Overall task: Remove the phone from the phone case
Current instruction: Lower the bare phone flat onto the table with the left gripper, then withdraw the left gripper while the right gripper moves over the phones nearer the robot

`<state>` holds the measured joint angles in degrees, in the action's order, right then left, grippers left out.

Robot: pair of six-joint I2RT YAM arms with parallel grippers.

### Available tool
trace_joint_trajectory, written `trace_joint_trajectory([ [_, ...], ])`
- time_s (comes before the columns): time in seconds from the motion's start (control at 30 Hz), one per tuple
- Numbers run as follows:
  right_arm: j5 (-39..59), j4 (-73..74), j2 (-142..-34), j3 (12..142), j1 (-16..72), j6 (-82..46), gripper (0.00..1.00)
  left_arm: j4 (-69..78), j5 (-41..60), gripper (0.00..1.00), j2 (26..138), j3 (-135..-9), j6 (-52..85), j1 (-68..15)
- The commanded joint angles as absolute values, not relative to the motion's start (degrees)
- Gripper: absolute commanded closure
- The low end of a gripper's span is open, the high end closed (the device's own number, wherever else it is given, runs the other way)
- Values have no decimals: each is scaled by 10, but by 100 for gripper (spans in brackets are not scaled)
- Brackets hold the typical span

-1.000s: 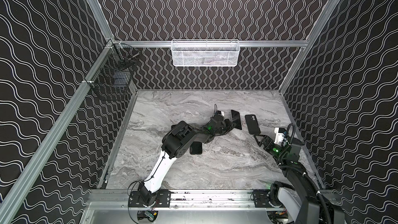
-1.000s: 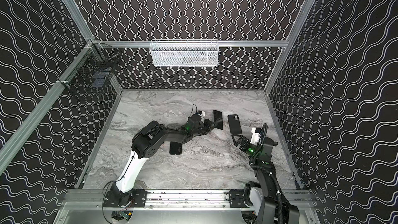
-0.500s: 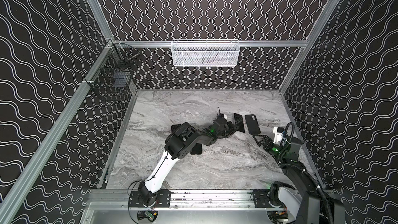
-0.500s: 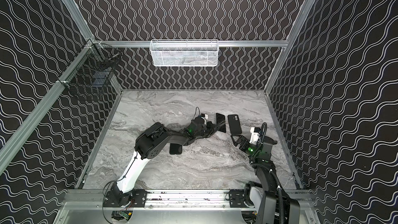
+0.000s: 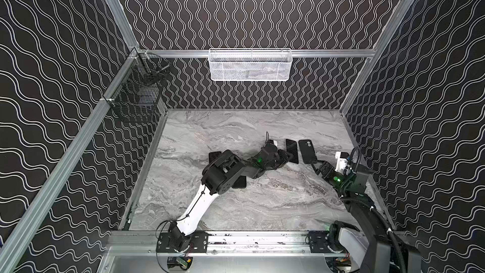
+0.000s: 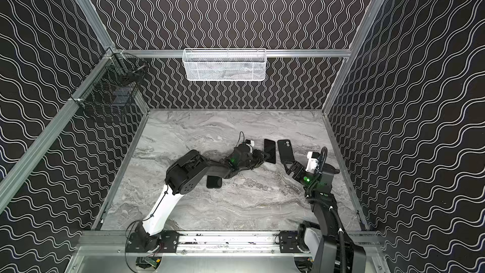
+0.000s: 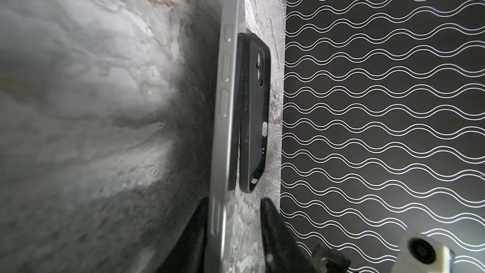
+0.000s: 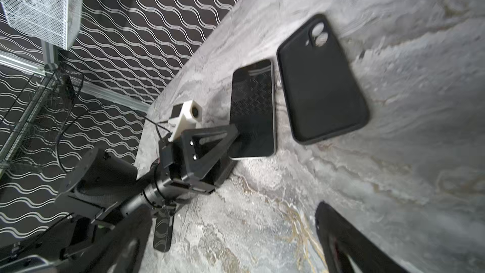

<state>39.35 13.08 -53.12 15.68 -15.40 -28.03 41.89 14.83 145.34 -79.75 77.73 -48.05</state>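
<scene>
The slim black-glass phone with a silver metal rim [image 5: 291, 151] lies screen-up on the grey marble-pattern counter [image 5: 249, 206], free of its matte black soft phone case [image 5: 305, 151]. The case lies just beside it on the right arm's side, and both sit right of centre in both top views. The left pincer [image 7: 234, 203] brackets the phone's near end with its jaws partly parted. The left wrist view shows a plain gap between one finger [image 7: 273, 227] and the glass, so the grip looks slack rather than clamped. Whether the other finger touches the rim cannot be told. The right pincer [image 5: 319, 168] hangs spread wide and empty just short of the case's near end. With the phone out, the step in hand appears to be the let-go. It would go best with the jaws spread fully before any retreat, then a withdrawal along the phone's length, so no finger drags it sideways into the case. The phone's long axis runs from the front rail [image 5: 249, 240] toward the back wall [image 5: 249, 22], leaning slightly and near parallel to the case. Its near short end faces the left pincer, and the case's camera cut-out points to the back wall.
</scene>
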Motion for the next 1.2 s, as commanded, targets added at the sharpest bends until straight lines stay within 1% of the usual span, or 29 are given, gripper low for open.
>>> trace_joint_trajectory([
  [0.0, 373, 140, -513, 152, -154, -286, 1, 424, 143, 63, 1443, -795, 763, -481],
  [0.13, 375, 130, -503, 153, -154, -275, 1, 424, 141, 60, 1437, -788, 760, -481],
  [0.23, 375, 137, -503, 149, -154, -287, 1, 417, 141, 55, 1431, -781, 755, -481],
  [0.3, 363, 113, -501, 159, -154, -282, 1, 413, 138, 52, 1423, -773, 751, -481],
  [0.37, 353, 96, -494, 164, -154, -279, 1, 408, 135, 51, 1414, -766, 743, -481],
  [0.5, 338, 53, -486, 177, -154, -265, 1, 391, 140, 42, 1406, -766, 730, -481],
  [0.63, 338, 34, -483, 186, -154, -251, 1, 388, 141, 38, 1401, -761, 729, -482],
  [0.7, 338, 21, -475, 190, -154, -246, 6, 381, 147, 36, 1395, -761, 723, -482],
  [0.77, 334, 15, -460, 187, -154, -242, 6, 381, 145, 33, 1388, -755, 715, -482],
  [0.8, 328, 16, -456, 184, -154, -240, 5, 380, 145, 29, 1384, -750, 711, -482],
  [0.83, 321, 9, -454, 185, -153, -240, 4, 380, 143, 27, 1381, -746, 709, -482],
  [0.9, 311, -20, -459, 197, -154, -236, 1, 382, 144, 26, 1369, -734, 707, -482],
  [1.03, 302, -38, -461, 204, -152, -249, 1, 378, 156, 24, 1337, -713, 693, -481],
  [1.1, 294, -40, -455, 205, -148, -248, 1, 366, 163, 20, 1317, -704, 682, -480],
  [1.17, 273, -54, -449, 214, -133, -244, 1, 345, 167, 19, 1290, -691, 664, -477],
])
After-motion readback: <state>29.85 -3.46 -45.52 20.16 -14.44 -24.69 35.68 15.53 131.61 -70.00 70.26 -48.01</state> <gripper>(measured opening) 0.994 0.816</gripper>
